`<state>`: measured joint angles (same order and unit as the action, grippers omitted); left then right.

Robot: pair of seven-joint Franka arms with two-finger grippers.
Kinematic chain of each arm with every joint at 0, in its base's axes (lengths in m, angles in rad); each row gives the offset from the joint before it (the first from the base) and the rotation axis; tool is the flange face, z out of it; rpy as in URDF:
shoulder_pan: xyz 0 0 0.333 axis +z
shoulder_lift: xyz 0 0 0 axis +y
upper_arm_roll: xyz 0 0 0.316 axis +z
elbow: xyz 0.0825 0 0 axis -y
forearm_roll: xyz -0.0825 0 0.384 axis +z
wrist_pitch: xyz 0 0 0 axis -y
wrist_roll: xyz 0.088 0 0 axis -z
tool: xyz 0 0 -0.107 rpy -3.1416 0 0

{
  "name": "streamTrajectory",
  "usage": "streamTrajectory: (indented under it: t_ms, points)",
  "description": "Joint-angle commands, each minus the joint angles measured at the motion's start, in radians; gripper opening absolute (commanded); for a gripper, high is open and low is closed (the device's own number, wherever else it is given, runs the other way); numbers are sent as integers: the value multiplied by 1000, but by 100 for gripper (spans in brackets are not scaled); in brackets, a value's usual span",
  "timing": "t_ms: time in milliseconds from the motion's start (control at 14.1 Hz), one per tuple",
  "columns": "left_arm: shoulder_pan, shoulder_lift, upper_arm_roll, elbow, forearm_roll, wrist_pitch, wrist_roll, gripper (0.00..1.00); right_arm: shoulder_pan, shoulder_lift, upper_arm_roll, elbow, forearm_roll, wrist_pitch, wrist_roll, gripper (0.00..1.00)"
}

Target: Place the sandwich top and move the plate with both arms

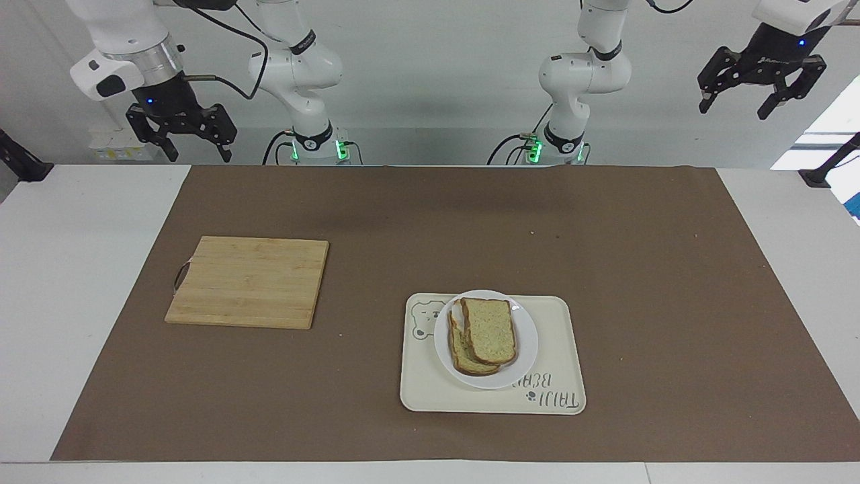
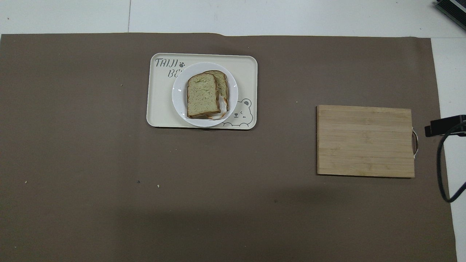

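The sandwich top (image 1: 490, 329) lies on a lower bread slice (image 1: 458, 349), shifted a little off it, on the white plate (image 1: 526, 343). The plate rests on the cream bear tray (image 1: 557, 336). In the overhead view the sandwich top (image 2: 202, 95) covers part of the plate (image 2: 179, 95). My left gripper (image 1: 749, 101) is open and empty, raised high over the left arm's end of the table, out of the overhead view. My right gripper (image 1: 195, 144) is open and empty, raised over the right arm's end. Its tip (image 2: 442, 125) shows beside the board.
A wooden cutting board (image 1: 248, 281) lies on the brown mat toward the right arm's end, also in the overhead view (image 2: 365, 141). The tray (image 2: 160, 109) lies farther from the robots than the board. A black cable (image 2: 442, 174) hangs beside the board.
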<state>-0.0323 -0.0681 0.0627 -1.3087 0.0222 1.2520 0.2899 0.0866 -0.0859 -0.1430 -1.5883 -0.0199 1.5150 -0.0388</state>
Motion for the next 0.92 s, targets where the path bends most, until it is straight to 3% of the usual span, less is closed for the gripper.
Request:
streamTrajectory:
  t_ms: [0,851]
  points:
    - [6,-1,-4,0,5,-23,-11,100,-1,-28,3,-35,-3,22,0,100]
    - [3,-18,-4,-4,-33,-74,-150,100,-2,-28,3,-33,-3,21,0,100]
